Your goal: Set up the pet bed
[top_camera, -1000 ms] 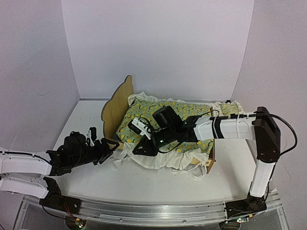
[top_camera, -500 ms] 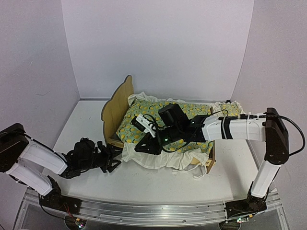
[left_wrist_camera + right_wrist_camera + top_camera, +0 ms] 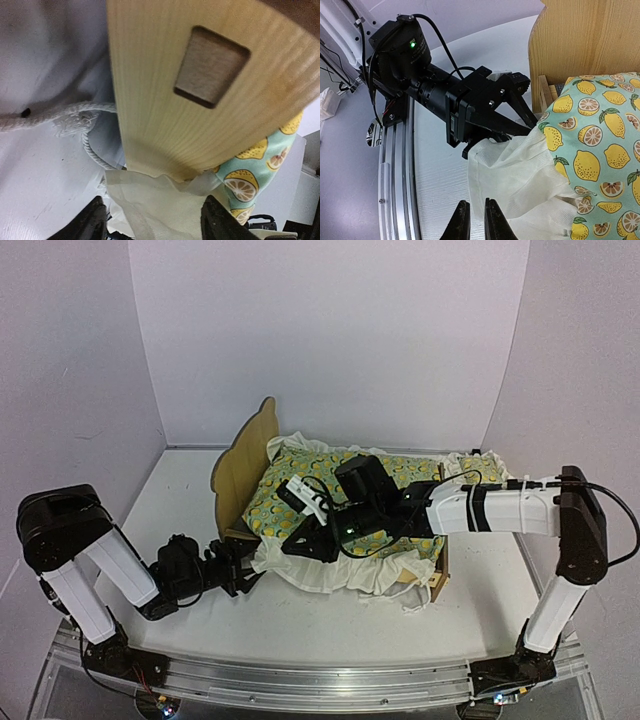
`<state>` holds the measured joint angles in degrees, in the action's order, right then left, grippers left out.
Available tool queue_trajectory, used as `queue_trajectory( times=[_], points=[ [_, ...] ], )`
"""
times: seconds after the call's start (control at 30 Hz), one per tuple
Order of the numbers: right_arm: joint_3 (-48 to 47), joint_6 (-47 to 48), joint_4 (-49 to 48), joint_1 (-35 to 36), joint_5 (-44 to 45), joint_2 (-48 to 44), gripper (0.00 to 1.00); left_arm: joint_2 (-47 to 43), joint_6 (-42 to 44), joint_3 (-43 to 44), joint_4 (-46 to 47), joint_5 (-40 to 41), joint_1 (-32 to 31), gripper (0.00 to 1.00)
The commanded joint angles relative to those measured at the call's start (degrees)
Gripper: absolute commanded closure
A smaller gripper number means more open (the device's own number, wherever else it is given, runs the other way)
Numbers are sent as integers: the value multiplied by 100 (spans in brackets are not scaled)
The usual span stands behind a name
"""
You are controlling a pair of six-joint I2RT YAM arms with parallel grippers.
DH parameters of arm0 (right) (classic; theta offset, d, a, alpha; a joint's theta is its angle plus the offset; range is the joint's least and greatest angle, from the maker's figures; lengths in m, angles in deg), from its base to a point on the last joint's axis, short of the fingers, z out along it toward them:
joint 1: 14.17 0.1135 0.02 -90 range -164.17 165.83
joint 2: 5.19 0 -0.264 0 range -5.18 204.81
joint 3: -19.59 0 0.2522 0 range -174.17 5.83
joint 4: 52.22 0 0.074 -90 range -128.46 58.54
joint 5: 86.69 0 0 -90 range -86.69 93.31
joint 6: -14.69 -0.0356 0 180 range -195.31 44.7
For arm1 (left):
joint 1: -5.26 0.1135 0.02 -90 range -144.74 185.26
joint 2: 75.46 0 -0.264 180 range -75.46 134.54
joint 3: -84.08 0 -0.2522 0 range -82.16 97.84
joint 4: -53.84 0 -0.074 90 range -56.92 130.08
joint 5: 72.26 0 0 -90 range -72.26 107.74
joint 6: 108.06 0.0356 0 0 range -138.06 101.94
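Observation:
The pet bed's plywood headboard [image 3: 243,458] stands at the left and fills the left wrist view [image 3: 200,100]. A lemon-print blanket [image 3: 280,490] covers the bed, so the mattress pad is hidden. Its white ruffle [image 3: 330,575] spills over the front-left corner. My left gripper [image 3: 243,565] is low at that corner, open, with ruffle [image 3: 160,200] lying loose between its fingers [image 3: 95,222]. My right gripper [image 3: 300,545] reaches across the bed. Its jaws [image 3: 476,220] are almost together over the ruffle's edge [image 3: 520,170]. I cannot tell whether they pinch it.
A small lemon-print pillow [image 3: 470,465] lies at the bed's far right end. The left arm [image 3: 435,95] sits close in front of the right gripper. A white cord [image 3: 90,145] lies on the table beside the headboard. Walls enclose the table on three sides.
The left arm has folded, its elbow rising, and its gripper has slid right to the bed's front-left corner. The right gripper's jaws have narrowed; that arm has shifted slightly right.

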<state>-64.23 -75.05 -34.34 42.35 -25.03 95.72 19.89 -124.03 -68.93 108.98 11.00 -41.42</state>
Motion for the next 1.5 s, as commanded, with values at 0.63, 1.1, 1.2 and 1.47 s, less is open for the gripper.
queue_trajectory(
  times=[0.63,1.1,1.2,1.47],
  points=[
    [938,-914,46,-146,2300,-1323,81,-2899,4801,587,-3601,2681,-61,100],
    [735,898,4276,-67,3338,-2600,32,-2576,5931,1502,-5614,3396,135,100],
    [746,729,4517,-23,3800,-2529,29,-2313,5856,1669,-5873,3433,189,100],
    [961,606,3959,-9,4072,-2043,49,-2395,5765,1788,-6174,3695,211,100]
  ],
)
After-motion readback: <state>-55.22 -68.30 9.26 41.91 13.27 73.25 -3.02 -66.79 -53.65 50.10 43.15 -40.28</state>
